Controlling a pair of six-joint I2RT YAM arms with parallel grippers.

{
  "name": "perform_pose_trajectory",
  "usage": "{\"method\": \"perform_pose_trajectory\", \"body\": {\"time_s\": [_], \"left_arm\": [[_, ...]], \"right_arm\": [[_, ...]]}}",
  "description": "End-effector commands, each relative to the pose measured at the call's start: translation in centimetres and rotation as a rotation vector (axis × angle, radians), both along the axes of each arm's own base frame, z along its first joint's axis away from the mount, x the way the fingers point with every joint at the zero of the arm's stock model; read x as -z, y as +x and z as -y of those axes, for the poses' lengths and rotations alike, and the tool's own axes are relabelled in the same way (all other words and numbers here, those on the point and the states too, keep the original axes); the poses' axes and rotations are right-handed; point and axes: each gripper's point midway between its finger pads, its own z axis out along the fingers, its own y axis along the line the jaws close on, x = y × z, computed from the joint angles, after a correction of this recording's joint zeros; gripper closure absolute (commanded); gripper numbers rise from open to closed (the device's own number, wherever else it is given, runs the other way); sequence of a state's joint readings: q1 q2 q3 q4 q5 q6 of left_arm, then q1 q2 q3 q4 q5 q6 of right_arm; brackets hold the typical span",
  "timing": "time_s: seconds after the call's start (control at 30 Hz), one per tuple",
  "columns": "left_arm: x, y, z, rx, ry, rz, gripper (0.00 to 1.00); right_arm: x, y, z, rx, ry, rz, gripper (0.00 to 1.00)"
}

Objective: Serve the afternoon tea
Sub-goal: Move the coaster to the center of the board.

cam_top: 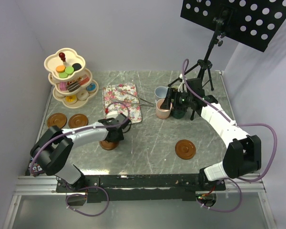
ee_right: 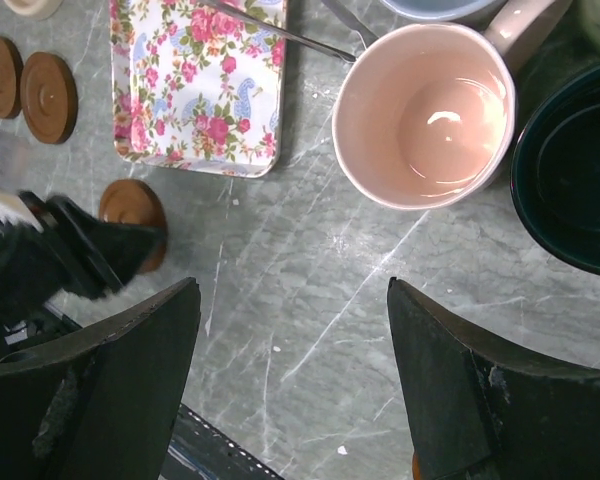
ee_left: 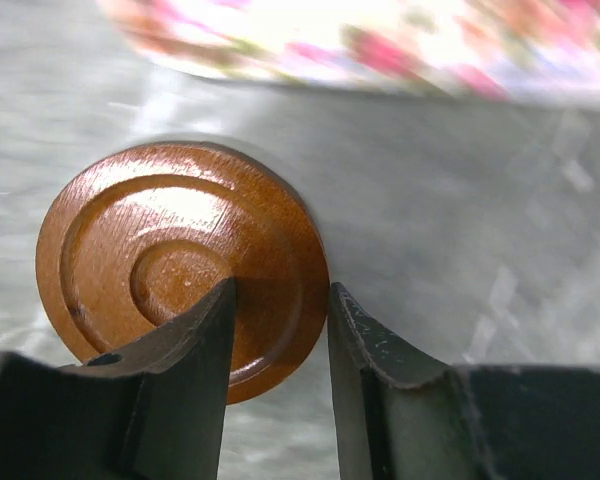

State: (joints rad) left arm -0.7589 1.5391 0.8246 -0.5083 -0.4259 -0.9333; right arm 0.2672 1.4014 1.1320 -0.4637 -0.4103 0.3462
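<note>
Top external view is showing the cream three-tier stand standing at the far left corner of the worktop. Its tiers are carrying the toy cakes and macarons, so that part is looking done.

The cups are looking like the work left, since no mug is sitting on a saucer. The light blue mug, the pink mug and the dark green mug are crowding together at the far right. A fourth mug is not showing clearly.

The first saucer and the second saucer are lying side by side at the left edge. The lone saucer is lying near the right arm. Between stand and mugs the floral tray is lying with the metal tongs across it.

The left end effector is hanging low over the near saucer, just beside the tray's near edge. It is narrowly spread and straddling the saucer's right rim, one finger over the disc and the other just outside it. Whether either is touching the wood I cannot tell.

The right end effector is standing spread wide and holding nothing, with bare worktop between its fingers. The pink mug is sitting just ahead of it, toward its right finger.
</note>
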Motion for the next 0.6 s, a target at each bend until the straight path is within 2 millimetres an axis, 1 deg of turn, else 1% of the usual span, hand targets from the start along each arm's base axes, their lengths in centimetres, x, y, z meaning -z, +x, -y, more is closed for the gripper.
{"method": "perform_pose_trajectory", "body": {"time_s": [0.0, 0.07, 0.2, 0.33, 0.43, 0.5, 0.57], "left_arm": [[2.8, -3.3, -6.8, -0.228, 0.084, -0.181, 0.62], [2.5, -2.3, -7.7, -0.269, 0.069, -0.163, 0.64], [2.0, 0.7, -8.5, -0.293, 0.047, -0.121, 0.66], [1.7, 2.8, -9.9, -0.339, 0.074, -0.103, 0.71], [1.6, 4.3, -11.0, -0.359, 0.071, -0.079, 0.71], [1.3, 5.5, -11.4, -0.356, 0.069, -0.056, 0.72], [0.9, 7.1, -11.3, -0.333, 0.053, -0.024, 0.72]], "right_arm": [[-3.1, 2.0, -0.3, -0.011, 0.032, 0.093, 0.18], [-3.1, 2.2, -0.3, -0.011, 0.032, 0.090, 0.18], [-3.3, 2.7, -0.2, -0.015, 0.033, 0.092, 0.18], [-3.4, 2.9, 0.0, -0.010, 0.033, 0.092, 0.18], [-3.4, 2.8, 0.3, -0.001, 0.030, 0.091, 0.18], [-3.3, 2.7, 0.5, 0.003, 0.027, 0.090, 0.18], [-3.3, 2.6, 0.7, 0.006, 0.025, 0.090, 0.18]]}}
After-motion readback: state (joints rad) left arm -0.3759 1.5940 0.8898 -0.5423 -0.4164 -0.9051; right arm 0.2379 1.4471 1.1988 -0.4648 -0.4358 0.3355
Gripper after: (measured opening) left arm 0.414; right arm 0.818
